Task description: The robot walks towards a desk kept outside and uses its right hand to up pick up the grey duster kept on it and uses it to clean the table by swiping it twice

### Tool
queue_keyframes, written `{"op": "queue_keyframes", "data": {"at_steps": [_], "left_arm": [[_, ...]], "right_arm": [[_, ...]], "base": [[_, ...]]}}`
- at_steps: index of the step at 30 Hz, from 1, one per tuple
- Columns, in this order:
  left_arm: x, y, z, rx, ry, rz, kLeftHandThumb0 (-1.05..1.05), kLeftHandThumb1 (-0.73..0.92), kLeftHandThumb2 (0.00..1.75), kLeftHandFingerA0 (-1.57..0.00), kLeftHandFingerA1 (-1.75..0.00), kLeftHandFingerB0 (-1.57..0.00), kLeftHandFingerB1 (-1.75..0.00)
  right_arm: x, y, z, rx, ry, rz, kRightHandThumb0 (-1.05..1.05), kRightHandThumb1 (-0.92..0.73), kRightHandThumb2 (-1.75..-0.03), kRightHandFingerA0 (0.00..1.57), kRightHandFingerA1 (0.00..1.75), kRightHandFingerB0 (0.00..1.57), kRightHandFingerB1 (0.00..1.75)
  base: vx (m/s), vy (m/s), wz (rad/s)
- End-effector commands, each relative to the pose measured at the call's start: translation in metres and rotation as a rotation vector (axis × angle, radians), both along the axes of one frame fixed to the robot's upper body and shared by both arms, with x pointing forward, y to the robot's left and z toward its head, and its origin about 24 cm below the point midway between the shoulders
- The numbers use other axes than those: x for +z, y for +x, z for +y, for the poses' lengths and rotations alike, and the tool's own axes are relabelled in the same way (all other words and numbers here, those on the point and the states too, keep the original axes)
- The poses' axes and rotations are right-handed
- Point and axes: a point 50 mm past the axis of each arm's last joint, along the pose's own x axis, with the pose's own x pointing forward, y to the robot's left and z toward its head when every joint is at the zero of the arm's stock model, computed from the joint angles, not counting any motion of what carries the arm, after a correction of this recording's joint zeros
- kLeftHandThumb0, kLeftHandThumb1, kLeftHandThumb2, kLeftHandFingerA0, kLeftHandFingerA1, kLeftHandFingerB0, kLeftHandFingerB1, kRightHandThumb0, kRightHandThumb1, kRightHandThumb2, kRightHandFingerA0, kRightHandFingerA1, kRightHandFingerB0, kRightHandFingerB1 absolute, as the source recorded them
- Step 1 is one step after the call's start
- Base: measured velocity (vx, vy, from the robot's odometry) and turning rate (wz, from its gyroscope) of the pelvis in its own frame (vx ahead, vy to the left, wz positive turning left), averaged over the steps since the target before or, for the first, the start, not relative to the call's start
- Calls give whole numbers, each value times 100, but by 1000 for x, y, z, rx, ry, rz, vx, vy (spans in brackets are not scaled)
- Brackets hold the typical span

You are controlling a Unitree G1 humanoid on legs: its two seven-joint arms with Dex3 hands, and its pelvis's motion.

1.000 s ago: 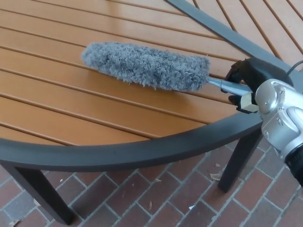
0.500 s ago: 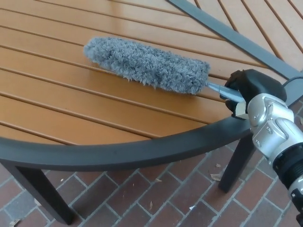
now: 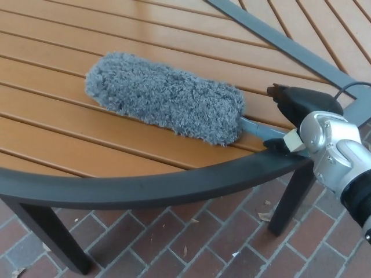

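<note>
The grey fluffy duster lies across the orange slats of the table, its head slanting from upper left down to lower right. A thin grey handle runs out of its right end into my right hand, which is open at that handle near the table's dark rim. Behind the black hand, the silver wrist and forearm come in from the right edge. My left hand does not show.
The table's curved dark rim crosses the lower picture, with dark legs below it. A dark bar divides the slats at the upper right. Red brick paving lies under the table.
The duster has swept left and toward me across the slats, its head now looking larger and nearer. My right hand has followed, moving slightly left along the rim.
</note>
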Motion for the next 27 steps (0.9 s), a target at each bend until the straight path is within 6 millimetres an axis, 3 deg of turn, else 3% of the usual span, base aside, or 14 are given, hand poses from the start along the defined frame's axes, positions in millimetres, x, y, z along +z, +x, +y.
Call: {"op": "queue_keyframes", "data": {"at_steps": [1,3,4,11,13,14,17,18,21,22,24,25,26,27], "left_arm": [[3,-1,1,-11,23,-25,4,71,75,-79,-56,-73,-53],[3,-1,1,-11,23,-25,4,71,75,-79,-56,-73,-53],[3,0,3,-7,26,-22,3,68,79,-84,-56,-77,-55],[5,3,4,-6,37,-18,6,69,82,-80,-55,-76,-54],[4,1,4,-12,34,-19,8,68,82,-71,-57,-69,-55],[3,1,3,-17,34,-8,5,70,76,-75,-56,-72,-55],[3,1,2,-19,35,-3,5,70,76,-75,-56,-72,-55],[3,0,2,-12,30,-9,4,69,76,-78,-58,-75,-57],[2,-2,2,-10,25,-7,4,69,74,-77,-57,-75,-56],[2,-4,2,-19,28,8,5,67,79,-78,-57,-77,-57],[2,-4,2,-17,26,7,5,67,79,-78,-57,-77,-57],[2,-4,1,-15,23,2,5,66,80,-82,-56,-78,-55],[2,-4,1,-13,21,-3,5,66,80,-82,-56,-78,-55],[1,-4,0,-10,20,-2,6,68,74,-78,-58,-76,-58]], "right_arm": [[11,-1,-11,82,-139,66,-85,-50,-71,0,0,0,0],[11,-2,-11,82,-140,67,-85,-50,-71,0,0,0,0],[25,-2,-11,117,-158,46,-95,-57,-58,0,0,0,0],[51,-10,-13,169,-178,41,-100,-59,-59,0,0,0,0],[60,-22,-18,199,-137,53,-96,-59,-59,0,0,0,0],[71,-34,-26,220,-104,55,-99,-51,-80,0,0,0,0],[75,-39,-28,224,-97,56,-99,-51,-80,0,0,0,0],[84,-46,-35,228,-80,29,-100,-68,-62,0,0,0,0],[111,-64,-53,236,-45,-46,-98,-71,-62,0,0,0,0],[136,-81,-67,237,-24,-110,-101,-58,-85,0,0,0,0],[141,-86,-71,236,-15,-128,-101,-58,-85,0,0,0,0],[151,-93,-78,219,17,-147,-98,-72,-61,0,0,0,0],[158,-98,-83,209,38,-158,-98,-72,-61,0,0,0,0],[169,-114,-99,166,82,-179,-102,-60,-99,0,17,0,0]], "base": [[0,0,0],[0,0,0],[0,0,0],[0,0,0],[0,0,0],[0,0,0],[0,0,0],[0,0,0],[0,0,0],[0,0,0],[0,0,0],[0,0,0],[0,0,0],[0,0,0]]}}
